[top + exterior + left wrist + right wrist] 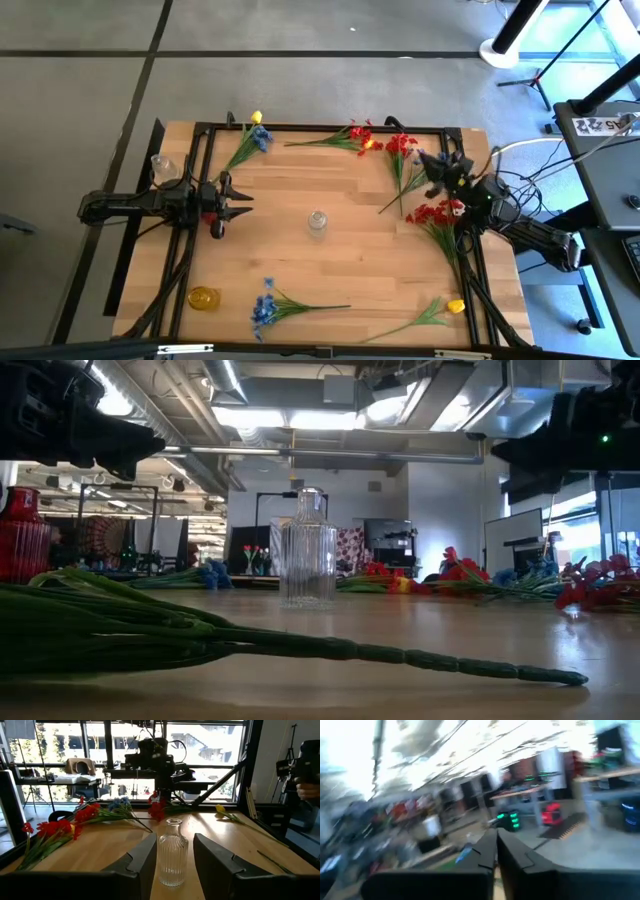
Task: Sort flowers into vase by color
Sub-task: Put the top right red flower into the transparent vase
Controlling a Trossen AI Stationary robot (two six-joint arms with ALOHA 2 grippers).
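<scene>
Clear vase (317, 223) at table (340, 270) centre; flowers (415, 165) scattered around edges. Left gripper (240, 203) released, facing vase. Right gripper (496, 851) clenched, raised at right, nothing visibly grasped.

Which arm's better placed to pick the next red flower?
Right, probably. The right gripper sits among the red flowers at its table edge. The left gripper, jaws open, faces the clear vase, with blue flowers beside it.
</scene>
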